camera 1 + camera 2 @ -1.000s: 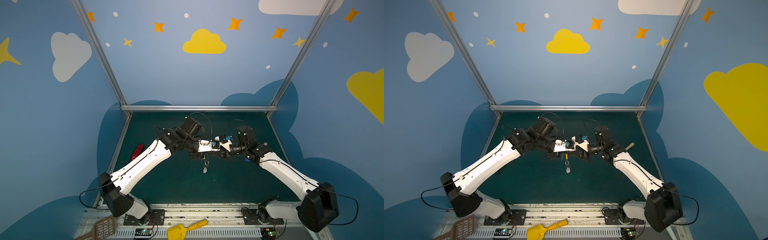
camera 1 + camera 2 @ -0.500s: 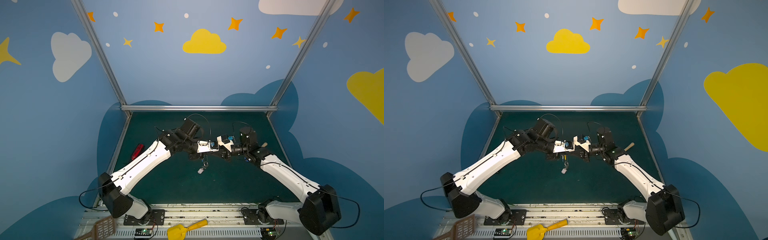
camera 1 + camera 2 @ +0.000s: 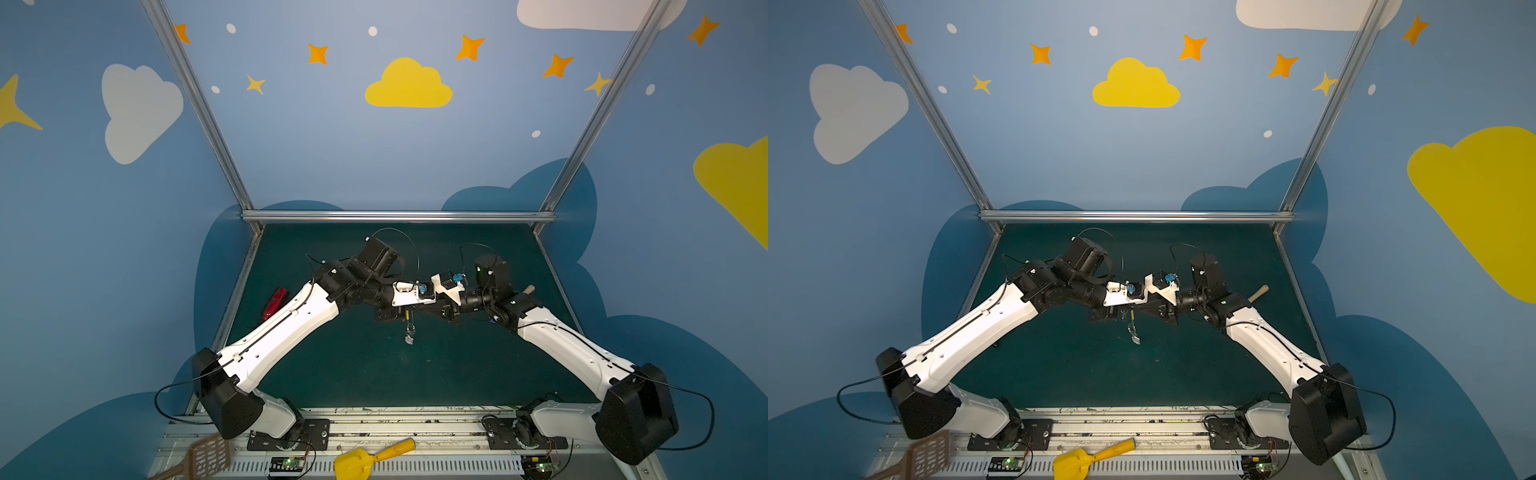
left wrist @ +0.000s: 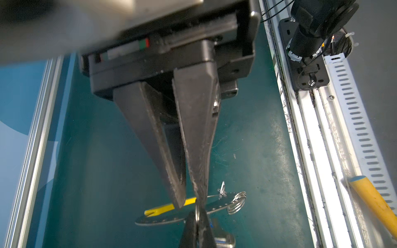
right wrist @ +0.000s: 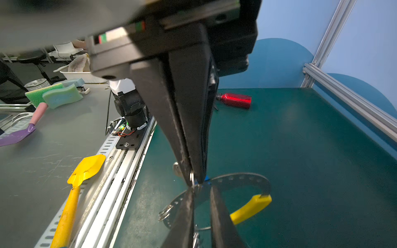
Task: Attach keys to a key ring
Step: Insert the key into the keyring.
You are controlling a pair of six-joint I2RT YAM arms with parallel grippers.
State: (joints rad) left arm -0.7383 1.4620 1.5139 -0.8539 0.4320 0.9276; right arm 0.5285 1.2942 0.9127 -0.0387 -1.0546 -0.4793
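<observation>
Both arms meet in mid-air over the green mat. The key ring (image 4: 163,216), a dark holed hoop with a yellow sleeve (image 5: 250,207), is pinched beside the sleeve by my right gripper, which is shut on its band. Tip to tip with it, my left gripper is shut on a small silver split ring (image 5: 191,177). That ring carries the silver key (image 4: 223,238) with its blue tag (image 5: 206,177). Another split ring (image 4: 236,204) sits on the hoop. In both top views the white fob (image 3: 409,340) (image 3: 1136,340) dangles below the yellow sleeve (image 3: 408,316).
A red gadget (image 3: 275,302) (image 5: 236,101) lies at the mat's left edge and a wooden handle (image 3: 528,289) at the right. A yellow scoop (image 3: 370,459) (image 5: 86,169) and a brown slotted spatula (image 3: 203,457) lie by the front rail (image 4: 322,171).
The hanging fob has swung to the left and back under the hoop. The right wrist has shifted slightly. Both arms otherwise stay where they were.
</observation>
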